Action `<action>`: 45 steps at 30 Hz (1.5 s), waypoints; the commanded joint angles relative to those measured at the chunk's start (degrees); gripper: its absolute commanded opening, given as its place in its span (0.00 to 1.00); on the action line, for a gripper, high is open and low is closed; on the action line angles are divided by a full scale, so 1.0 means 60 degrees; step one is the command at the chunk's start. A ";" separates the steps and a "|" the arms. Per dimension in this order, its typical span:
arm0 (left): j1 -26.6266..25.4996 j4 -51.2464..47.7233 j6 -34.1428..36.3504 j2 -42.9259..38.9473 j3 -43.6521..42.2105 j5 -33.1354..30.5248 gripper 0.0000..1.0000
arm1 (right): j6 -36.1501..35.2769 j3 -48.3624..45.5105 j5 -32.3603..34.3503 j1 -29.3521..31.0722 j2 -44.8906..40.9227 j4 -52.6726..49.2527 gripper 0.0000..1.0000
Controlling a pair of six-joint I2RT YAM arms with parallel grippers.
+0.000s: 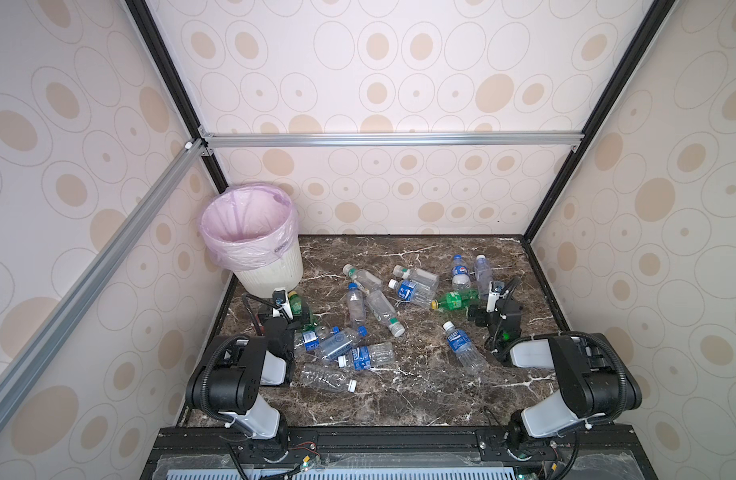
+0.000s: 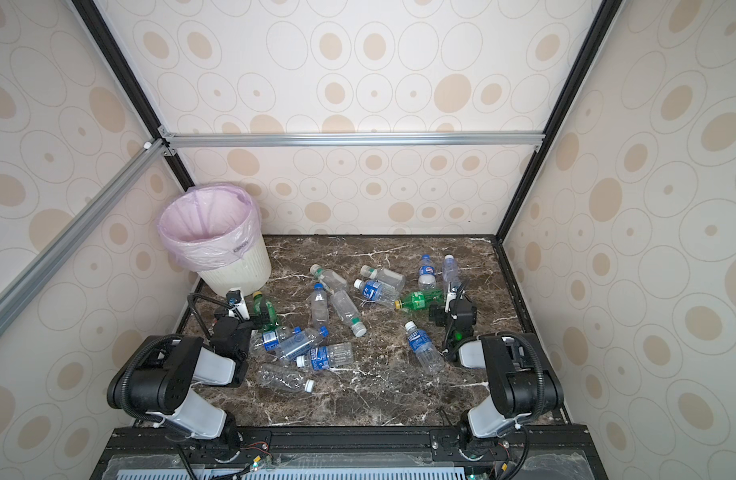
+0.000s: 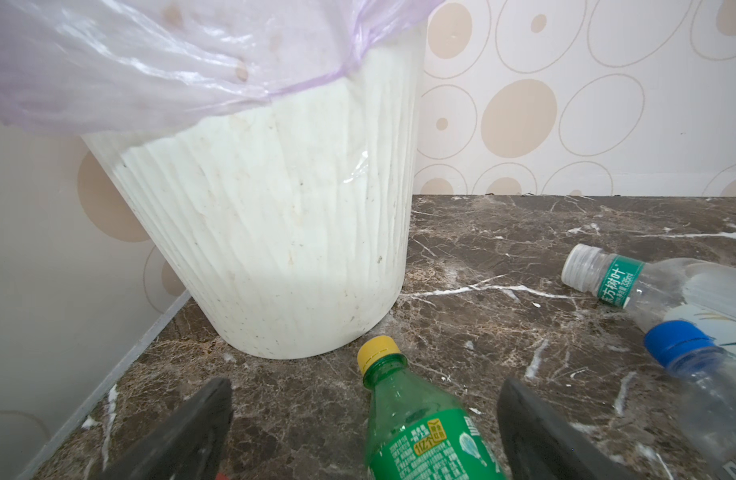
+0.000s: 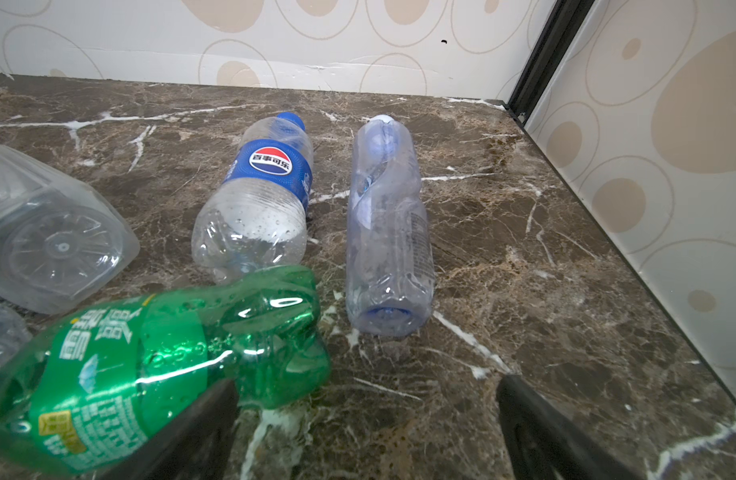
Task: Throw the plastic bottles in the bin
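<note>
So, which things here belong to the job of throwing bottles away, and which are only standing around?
Belong to the job:
- clear plastic bottles with blue, white or green caps
- two green plastic bottles
- round cream-white ribbed bin with pink bag

Not part of it:
- brown marble tabletop
- circle-patterned wall panels
- silver aluminium frame bar

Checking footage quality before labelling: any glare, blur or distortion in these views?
Both top views: evenly lit; wide-angle lens splays the walls. Left wrist view: glare streaks on the bag; near fingers soft. Right wrist view: bright highlights on the green bottle, fingers blurred.
</note>
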 commanded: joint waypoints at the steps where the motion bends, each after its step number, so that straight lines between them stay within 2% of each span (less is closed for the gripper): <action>1: -0.0029 -0.0247 0.0132 -0.0587 0.0114 -0.0295 0.99 | 0.0208 0.0120 0.0548 -0.0045 -0.0398 -0.0156 1.00; 3: -0.0077 -0.1054 0.0164 -0.0934 0.0370 -0.0518 0.99 | 0.0353 0.0366 0.0744 -0.0045 -0.0885 -0.1196 1.00; 5: -0.0146 -0.1184 0.0180 -0.1242 0.0287 -0.0838 0.99 | 0.0414 0.0578 0.1017 -0.0045 -0.1103 -0.1803 1.00; 9: -0.0305 -0.1840 0.0133 -0.2169 0.0136 -0.1528 0.99 | 0.0915 0.0745 0.2267 -0.0045 -0.1590 -0.2537 1.00; 11: -0.0495 -0.2638 0.0154 -0.2718 0.0270 -0.1715 0.99 | 0.1476 0.1081 0.2810 -0.0045 -0.2013 -0.3580 1.00; 14: -0.0714 -0.4685 -0.0060 -0.3608 0.0890 -0.1547 0.99 | 0.2474 0.1630 0.3102 -0.0045 -0.2577 -0.5229 1.00; 17: -0.0791 -0.6511 -0.0665 -0.4410 0.1447 -0.1746 0.99 | 0.3021 0.1990 0.2420 -0.0045 -0.2901 -0.6067 1.00; 21: -0.1039 -0.8385 -0.1224 -0.5545 0.1935 -0.1358 0.99 | 0.3637 0.3126 0.1918 -0.0045 -0.2961 -0.8088 1.00; 24: -0.1520 -0.9448 -0.1735 -0.6281 0.2250 -0.1177 0.99 | 0.4006 0.4056 0.1369 -0.0045 -0.2922 -0.9819 1.00; 28: -0.2312 -1.0540 -0.2417 -0.7060 0.2765 -0.1267 0.99 | 0.4827 0.4292 0.0195 0.0024 -0.2903 -1.0643 1.00; 31: -0.2887 -1.1156 -0.2753 -0.7206 0.3307 -0.1344 0.99 | 0.5135 0.4294 -0.0211 0.0361 -0.2789 -1.1008 1.00; 34: -0.3376 -1.1869 -0.2952 -0.7077 0.3978 -0.1544 0.99 | 0.4990 0.4339 0.0142 0.1076 -0.2743 -1.1430 1.00; 38: -0.4042 -1.2215 -0.2911 -0.6729 0.4394 -0.1026 0.99 | 0.4799 0.4329 0.0574 0.1752 -0.2929 -1.2237 1.00; 41: -0.4642 -1.2216 -0.2784 -0.6285 0.4629 -0.0583 0.99 | 0.4861 0.4215 0.0122 0.1830 -0.3287 -1.2854 1.00; 45: -0.5379 -1.2268 -0.3390 -0.5465 0.5200 -0.0152 0.99 | 0.4749 0.3924 0.0059 0.2359 -0.4002 -1.3870 1.00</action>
